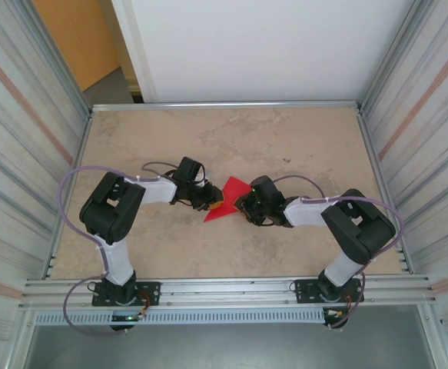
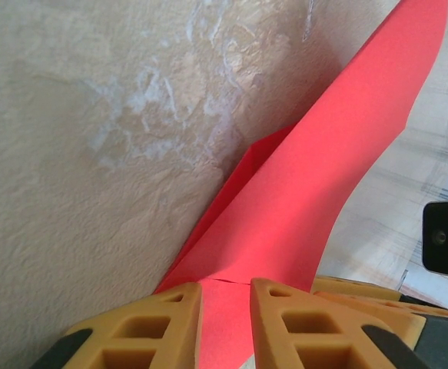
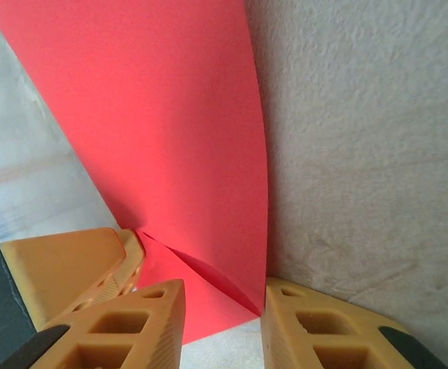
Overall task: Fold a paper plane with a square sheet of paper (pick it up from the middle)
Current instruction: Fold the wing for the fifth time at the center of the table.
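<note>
Red paper [image 1: 225,201] was what we saw first, right around the middle of the table [image 1: 285,138], squeezed in between the two grippers. It wasn't a flat square. From above it looked more like a pointy wedge, with one tip aimed at the far side.

Up close from the left wrist, the paper [image 2: 323,192] bowed away from the fingers and had a flap folded over along a crease, with the beige tabletop [image 2: 93,154] behind it. The left gripper [image 2: 225,307] had the paper running straight down into the narrow slot between its yellow fingers [image 2: 300,323], so we'd call that one clamped on the paper. In the top view, that left gripper [image 1: 214,201] sat at the wedge's left edge.

The right gripper [image 1: 243,206] was at the opposite edge, very near the left one. From its own wrist camera, a folded corner of the paper [image 3: 154,115] lay in the right gripper [image 3: 224,307], between the fingers [image 3: 316,330], with one edge against the right-hand finger. The gap looked fairly wide, though, and a bit of table [image 3: 362,154] showed through below. Honestly, we couldn't tell if it was pinching or just sitting around it.
</note>
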{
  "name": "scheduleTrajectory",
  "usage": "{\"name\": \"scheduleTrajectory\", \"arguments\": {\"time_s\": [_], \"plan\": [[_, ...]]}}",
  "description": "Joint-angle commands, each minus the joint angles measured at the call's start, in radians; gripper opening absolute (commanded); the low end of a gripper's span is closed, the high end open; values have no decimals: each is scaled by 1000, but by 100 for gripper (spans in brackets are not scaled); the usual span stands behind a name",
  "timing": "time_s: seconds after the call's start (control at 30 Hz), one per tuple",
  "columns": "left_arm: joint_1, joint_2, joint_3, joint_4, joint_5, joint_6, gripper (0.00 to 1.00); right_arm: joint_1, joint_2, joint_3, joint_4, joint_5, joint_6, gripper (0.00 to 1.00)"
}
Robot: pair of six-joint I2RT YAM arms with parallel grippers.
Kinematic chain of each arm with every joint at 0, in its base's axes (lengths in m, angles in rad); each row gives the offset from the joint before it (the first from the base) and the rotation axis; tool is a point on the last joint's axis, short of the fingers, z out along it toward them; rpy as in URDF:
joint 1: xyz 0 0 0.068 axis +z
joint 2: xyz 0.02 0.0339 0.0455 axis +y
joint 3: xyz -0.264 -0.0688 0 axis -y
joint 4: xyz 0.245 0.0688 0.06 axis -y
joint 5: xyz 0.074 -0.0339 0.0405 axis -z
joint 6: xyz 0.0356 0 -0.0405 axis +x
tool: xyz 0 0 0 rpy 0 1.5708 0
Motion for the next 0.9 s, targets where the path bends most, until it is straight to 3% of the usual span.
{"name": "scheduleTrajectory", "arguments": {"time_s": [0.0,0.5,0.7,0.87], "plan": [[9,33,-28,-39,-16,-10,25,4,21,7,70,1,10,30],[16,5,-26,-39,-13,-3,26,0,-5,-4,113,26,-17,24],[20,-27,-19,-37,-15,12,28,-5,5,0,103,22,-12,16],[22,-93,-26,-26,-24,74,33,-9,3,9,86,20,-21,0]]}}
